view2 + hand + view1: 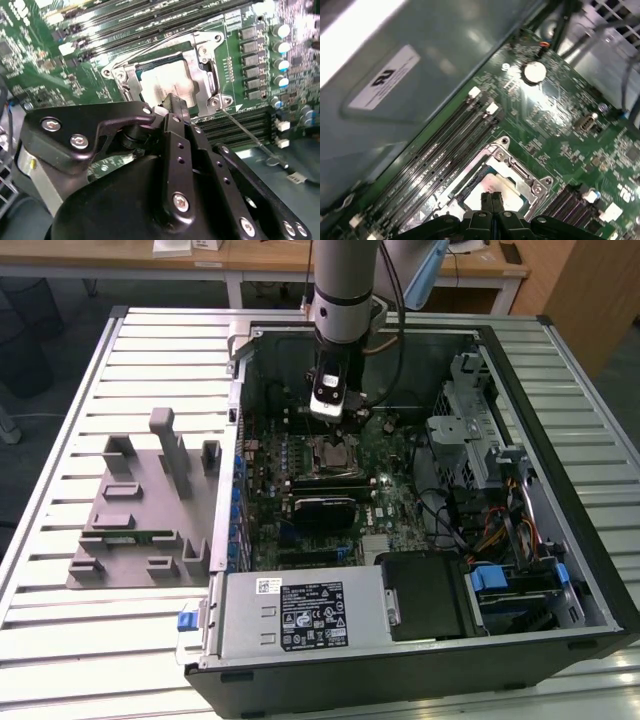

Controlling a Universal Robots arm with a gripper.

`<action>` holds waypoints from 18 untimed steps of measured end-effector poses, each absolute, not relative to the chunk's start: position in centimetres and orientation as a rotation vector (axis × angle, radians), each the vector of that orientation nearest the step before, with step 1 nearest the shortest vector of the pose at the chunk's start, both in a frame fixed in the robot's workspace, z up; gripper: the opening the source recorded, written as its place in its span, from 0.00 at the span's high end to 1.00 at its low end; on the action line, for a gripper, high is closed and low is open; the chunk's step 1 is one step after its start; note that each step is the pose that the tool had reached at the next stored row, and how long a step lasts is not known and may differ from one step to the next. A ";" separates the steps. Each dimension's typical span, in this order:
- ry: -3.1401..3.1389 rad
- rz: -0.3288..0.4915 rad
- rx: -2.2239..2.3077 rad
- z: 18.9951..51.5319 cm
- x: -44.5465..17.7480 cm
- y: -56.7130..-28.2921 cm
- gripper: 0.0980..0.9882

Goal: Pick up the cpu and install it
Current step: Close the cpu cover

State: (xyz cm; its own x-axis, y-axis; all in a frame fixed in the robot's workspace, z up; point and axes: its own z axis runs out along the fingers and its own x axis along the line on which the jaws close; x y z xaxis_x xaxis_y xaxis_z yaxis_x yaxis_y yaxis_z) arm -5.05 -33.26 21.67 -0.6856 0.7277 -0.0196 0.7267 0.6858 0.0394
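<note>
Currently the cpu [161,82] lies flat inside the metal socket frame [212,75] on the motherboard [45,65], pale top face up, with the frame bordering it on all sides. Whether the frame is clamped down on it cannot be told. A thin lever wire [245,132] runs out from one corner of the frame.

Gripper [492,198]: the two black fingers are pressed together, nothing between them. Their tips are directly over the cpu's top face, at or just above the surface; contact cannot be confirmed.

Around the socket: long black memory slots [445,150] run along one side of the frame, and a round coin cell [535,71] sits further out on the green board.

Container notes, exterior view:
- The computer case [560,440] lies on its side with the side panel off, on a slatted table [60,440]. It holds the motherboard, with the arm reaching down into it over the socket.
- A silver power supply box [300,615] fills the case's near corner.
- Outside the case, toward the exterior view's left, a grey fixture [140,520] with upright posts and recesses rests on the table. A thin green strip [150,536] lies in one of its recesses.
</note>
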 end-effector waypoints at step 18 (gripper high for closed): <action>3.035 0.053 0.695 21.6 -5.0 -33.3 0.99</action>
State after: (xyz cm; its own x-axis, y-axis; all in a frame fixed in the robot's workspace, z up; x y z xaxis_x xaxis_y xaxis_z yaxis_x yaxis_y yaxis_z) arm -5.05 -33.26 21.61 -0.9000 0.4355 -0.0196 0.4346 0.8998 0.0394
